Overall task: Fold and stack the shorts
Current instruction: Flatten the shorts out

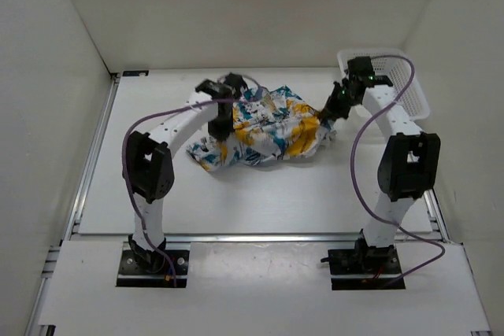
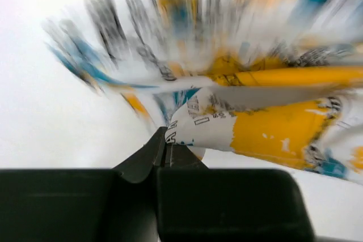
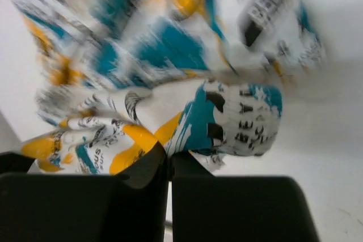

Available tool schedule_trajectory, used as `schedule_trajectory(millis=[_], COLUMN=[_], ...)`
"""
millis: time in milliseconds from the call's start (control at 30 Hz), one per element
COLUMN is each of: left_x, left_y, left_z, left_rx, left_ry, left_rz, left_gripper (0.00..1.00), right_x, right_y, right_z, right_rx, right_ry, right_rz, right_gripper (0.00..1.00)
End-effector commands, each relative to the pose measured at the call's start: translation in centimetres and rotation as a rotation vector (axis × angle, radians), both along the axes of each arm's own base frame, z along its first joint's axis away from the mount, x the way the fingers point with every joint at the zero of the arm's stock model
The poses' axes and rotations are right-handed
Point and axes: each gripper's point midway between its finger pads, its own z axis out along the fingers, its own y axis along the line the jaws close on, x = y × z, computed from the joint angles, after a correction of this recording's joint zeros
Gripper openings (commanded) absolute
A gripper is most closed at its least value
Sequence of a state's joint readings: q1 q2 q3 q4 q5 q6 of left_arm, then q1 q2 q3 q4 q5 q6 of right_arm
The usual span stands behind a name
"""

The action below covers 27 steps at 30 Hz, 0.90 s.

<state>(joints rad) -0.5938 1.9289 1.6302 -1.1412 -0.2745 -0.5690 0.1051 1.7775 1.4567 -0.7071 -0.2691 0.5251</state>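
While both end effectors (image 2: 166,143) (image 3: 169,154) are closed, each pinches the shorts (image 1: 268,127).

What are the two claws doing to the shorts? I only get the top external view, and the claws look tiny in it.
Observer: In the left wrist view, the left gripper is shut, pinching an edge of the shorts.
Operator: And the one on the other side?
Observer: The right wrist view shows the right gripper shut as well, with a fold of the shorts nipped at its tip.
Operator: Anything about the pattern I'm missing from up here?
Observer: Up close, the white patches carry black printed lettering between the yellow and teal.
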Motion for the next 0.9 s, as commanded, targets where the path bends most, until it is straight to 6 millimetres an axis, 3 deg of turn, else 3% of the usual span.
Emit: schedule_trajectory(millis=[0, 33, 67, 100, 167, 200, 233, 267, 300, 367, 400, 433, 467, 500, 533, 567, 600, 633, 667, 733, 767, 833, 867], left_x=[10.1, 11.7, 12.1, 13.6, 14.3, 14.1, 12.7, 12.2, 11.8, 9.9, 9.3, 7.6, 6.7, 5.8, 4.8, 2.6, 1.4, 0.3, -1.8, -3.8, -5.1, -5.4, -5.4], left_y=[4.0, 4.8, 5.8, 7.0, 8.2, 9.7, 10.1, 10.2, 10.3, 10.7, 10.9, 10.8, 10.6, 10.8, 10.4, 10.4, 10.4, 10.4, 10.1, 9.7, 9.8, 10.0, 10.0], left_z=[12.2, 15.0, 17.3, 22.5, 26.9, 28.2, 29.2, 29.7, 30.1, 28.9, 28.2, 26.3, 25.2, 24.0, 22.6, 19.4, 17.7, 16.2, 12.7, 11.7, 10.6, 10.1, 10.1], left_rx=[-0.038, -0.057, -0.065, -0.141, -0.251, -0.285, -0.314, -0.318, -0.324, -0.311, -0.305, -0.291, -0.287, -0.278, -0.285, -0.289, -0.293, -0.3, -0.296, -0.333, -0.343, -0.338, -0.338], left_ry=[-0.327, -0.389, -0.412, -0.545, -0.683, -0.718, -0.735, -0.749, -0.767, -0.726, -0.706, -0.652, -0.628, -0.604, -0.57, -0.483, -0.437, -0.394, -0.297, -0.286, -0.269, -0.268, -0.268], left_rz=[0.089, 0.106, 0.113, 0.126, 0.139, 0.171, 0.163, 0.162, 0.161, 0.164, 0.165, 0.158, 0.151, 0.152, 0.148, 0.153, 0.16, 0.166, 0.183, 0.189, 0.195, 0.211, 0.211], left_gripper=[0.1, 0.1, 0.1, 0.1, 0.1, 0.1, 0.1, 0.1, 0.1, 0.1, 0.1, 0.1, 0.1, 0.1, 0.1, 0.13, 0.35, 0.46, 0.61, 0.98, 1.0, 1.0, 0.86], right_x=[8.3, 9.6, 10.1, 11.8, 12.0, 11.8, 11.5, 10.0, 9.5, 7.7, 6.2, 5.0, 3.9, 1.7, -0.1, -1.5, -3.4, -4.7, -7.5, -10.5, -12.4, -13.2, -13.5], right_y=[1.4, 2.0, 2.2, 3.0, 3.4, 4.2, 4.1, 5.0, 5.2, 5.7, 4.8, 4.4, 3.9, 3.2, 2.9, 1.8, 1.0, 0.5, -0.2, -0.5, -1.2, -2.0, -2.2], right_z=[9.3, 11.6, 13.6, 18.5, 22.5, 24.3, 24.9, 27.0, 24.8, 23.3, 24.8, 20.0, 18.6, 19.4, 14.4, 12.3, 12.1, 10.4, 5.6, 4.2, 2.6, 2.3, 2.7], right_rx=[0.033, 0.04, 0.05, 0.062, 0.091, 0.106, 0.102, 0.094, 0.065, 0.012, -0.029, -0.068, -0.083, -0.078, -0.097, -0.141, -0.146, -0.157, -0.177, -0.166, -0.18, -0.188, -0.19], right_ry=[-0.246, -0.297, -0.32, -0.459, -0.56, -0.609, -0.629, -0.694, -0.644, -0.622, -0.667, -0.556, -0.532, -0.557, -0.448, -0.405, -0.415, -0.385, -0.268, -0.246, -0.206, -0.202, -0.211], right_rz=[0.015, 0.025, 0.03, 0.05, 0.067, 0.086, 0.092, 0.138, 0.145, 0.164, 0.135, 0.132, 0.125, 0.105, 0.092, 0.07, 0.046, 0.035, 0.04, 0.03, 0.019, -0.017, -0.034], right_gripper=[0.0, 0.0, 0.0, 0.0, 0.0, 0.0, 0.0, 0.0, 0.0, 0.0, 0.0, 0.0, 0.0, 0.0, 0.02, 0.05, 0.14, 0.28, 0.41, 0.66, 0.83, 0.85, 0.84])
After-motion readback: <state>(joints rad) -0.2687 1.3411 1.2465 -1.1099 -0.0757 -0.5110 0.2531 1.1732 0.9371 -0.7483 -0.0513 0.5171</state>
